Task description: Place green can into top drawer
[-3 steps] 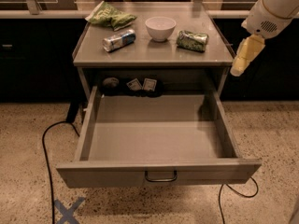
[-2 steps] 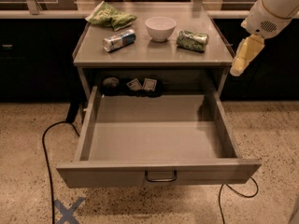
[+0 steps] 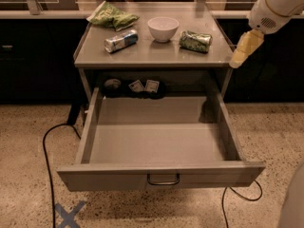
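The green can (image 3: 195, 41) lies on its side on the right part of the cabinet top, just right of the white bowl (image 3: 163, 28). The top drawer (image 3: 156, 175) is pulled wide open below, with its dark loop handle (image 3: 163, 179) at the centre of the front panel; nothing lies in its front part. My gripper (image 3: 243, 51) hangs from the white arm at the cabinet's right edge, to the right of the green can and apart from it. It holds nothing.
A silver-and-blue can (image 3: 120, 41) and a green chip bag (image 3: 112, 16) lie on the left of the cabinet top (image 3: 147, 56). Small dark items (image 3: 137, 86) sit at the drawer's back. Black cables (image 3: 47, 151) run across the floor on both sides.
My gripper has shifted slightly left, a little closer to the green can. The can, the bowl and the drawer have not moved.
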Controlling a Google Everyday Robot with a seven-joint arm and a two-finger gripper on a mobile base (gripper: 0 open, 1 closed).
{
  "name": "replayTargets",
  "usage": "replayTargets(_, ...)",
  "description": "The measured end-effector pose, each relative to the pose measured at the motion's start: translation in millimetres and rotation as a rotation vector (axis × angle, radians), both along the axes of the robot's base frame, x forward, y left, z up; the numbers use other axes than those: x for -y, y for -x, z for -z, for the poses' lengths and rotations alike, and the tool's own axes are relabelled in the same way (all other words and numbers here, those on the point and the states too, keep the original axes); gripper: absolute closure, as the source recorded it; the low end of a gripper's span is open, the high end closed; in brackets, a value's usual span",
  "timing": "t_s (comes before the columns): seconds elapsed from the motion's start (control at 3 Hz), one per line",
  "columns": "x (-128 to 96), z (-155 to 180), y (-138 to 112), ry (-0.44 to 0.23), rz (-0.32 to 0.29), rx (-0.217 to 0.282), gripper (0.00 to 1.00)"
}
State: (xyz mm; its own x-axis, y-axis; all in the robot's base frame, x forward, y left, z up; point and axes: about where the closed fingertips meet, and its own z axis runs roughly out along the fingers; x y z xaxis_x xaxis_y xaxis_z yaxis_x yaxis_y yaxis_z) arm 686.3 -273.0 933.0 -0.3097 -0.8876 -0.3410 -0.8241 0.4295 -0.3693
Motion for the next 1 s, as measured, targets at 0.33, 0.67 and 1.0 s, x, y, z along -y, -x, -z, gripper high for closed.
replayTargets(0.33, 2, 0, -38, -0.025, 0.017, 0.063, 0.0)
replayTargets(0.67, -5, 3, -73, -0.064, 0.01, 0.104, 0.0)
replayTargets(1.0, -40, 21, -119, -0.125, -0.041, 0.132, 0.0)
